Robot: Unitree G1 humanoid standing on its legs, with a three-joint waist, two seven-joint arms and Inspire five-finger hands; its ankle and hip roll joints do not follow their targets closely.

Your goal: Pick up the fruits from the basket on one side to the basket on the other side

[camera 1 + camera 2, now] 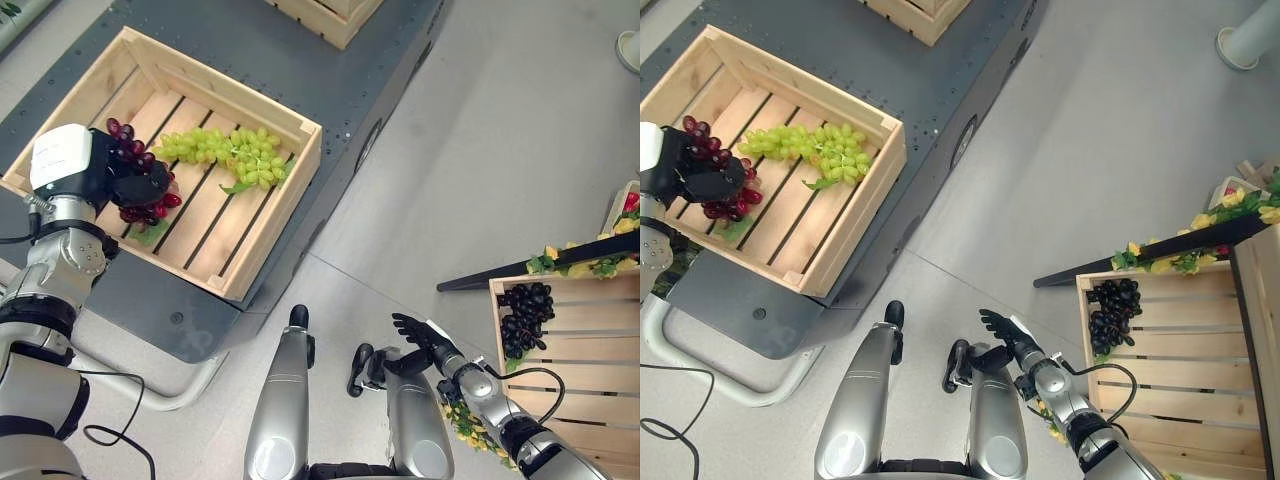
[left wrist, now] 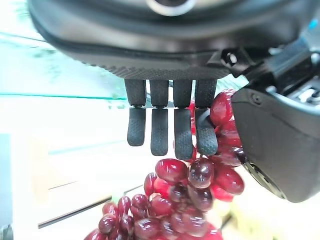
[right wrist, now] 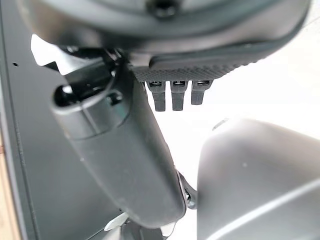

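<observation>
A bunch of red grapes (image 1: 150, 190) is seen inside the wooden crate (image 1: 262, 228) on the robot's left, near that crate's left side, over the slatted bottom. The left hand (image 1: 135, 180) is placed on top of the bunch, with its fingers (image 2: 182, 132) curled down into the berries and the thumb set against the bunch's other side, so the grapes are gripped. In the left wrist view the red berries are pressed against the fingertips and hang below them. A green leaf is visible under the bunch at the crate's floor; whether the bunch is lifted clear of the slats cannot be told.

A bunch of green grapes (image 1: 235, 155) is laid across the middle of the same crate, toward its far wall, just beside the red bunch but apart from the hand. The crate is carried on a dark platform (image 1: 330, 80), close to the platform's near edge.

On the robot's right, a second wooden crate (image 1: 590, 385) is seen, with a bunch of black grapes (image 1: 525, 315) lying in its far left corner. The right hand (image 1: 420, 335) is held low over the floor between the two crates, well apart from both, with its fingers relaxed and spread and nothing in it.
</observation>
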